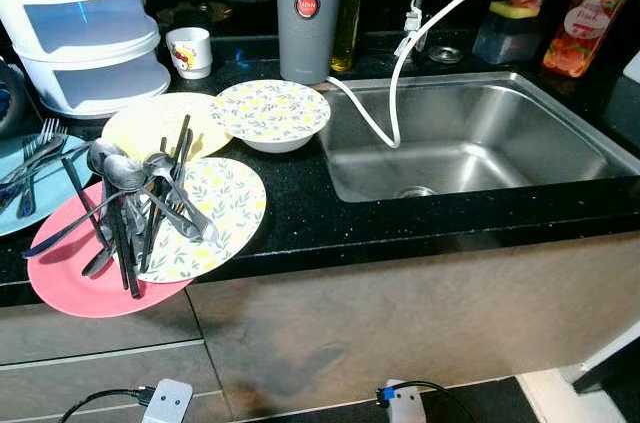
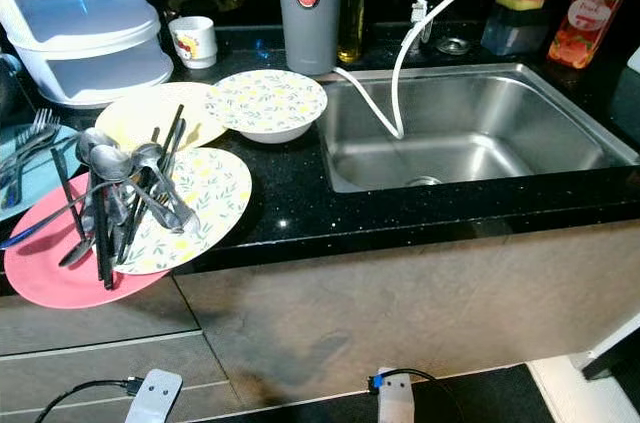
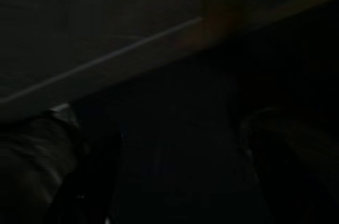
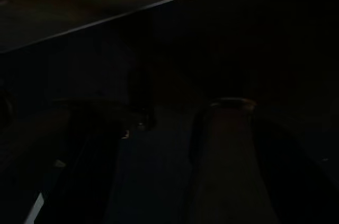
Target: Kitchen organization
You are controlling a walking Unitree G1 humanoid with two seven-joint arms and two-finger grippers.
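the grey dispenser (image 1: 309, 11) behind the sink carries a round red badge whose writing is too small to read. the red-labelled bottle (image 1: 588, 23) at the far right back has script lettering, also unreadable, and the white mug (image 1: 190, 51) shows a small cartoon print.

the black counter (image 1: 300, 213) ends in a straight front edge. the pink plate (image 1: 75, 268) and the floral plate (image 1: 215, 213) both overhang that edge on the left. a heap of spoons and dark-handled cutlery (image 1: 135, 198) lies across the two plates. behind them sit a yellow plate (image 1: 150, 125) and a floral bowl (image 1: 272, 113) just beside the sink's rim. a blue plate with forks (image 1: 25, 178) lies at the far left, below a stacked white container (image 1: 85, 28).

the steel sink (image 1: 470, 138) is open room, crossed only by a white hose (image 1: 395, 93) dipping into it. a sponge holder (image 1: 510, 23) stands behind it.

both wrist views are very dark; the left claw and the right claw seem to hang below the counter, and whether their fingers are wide or narrow cannot be told.
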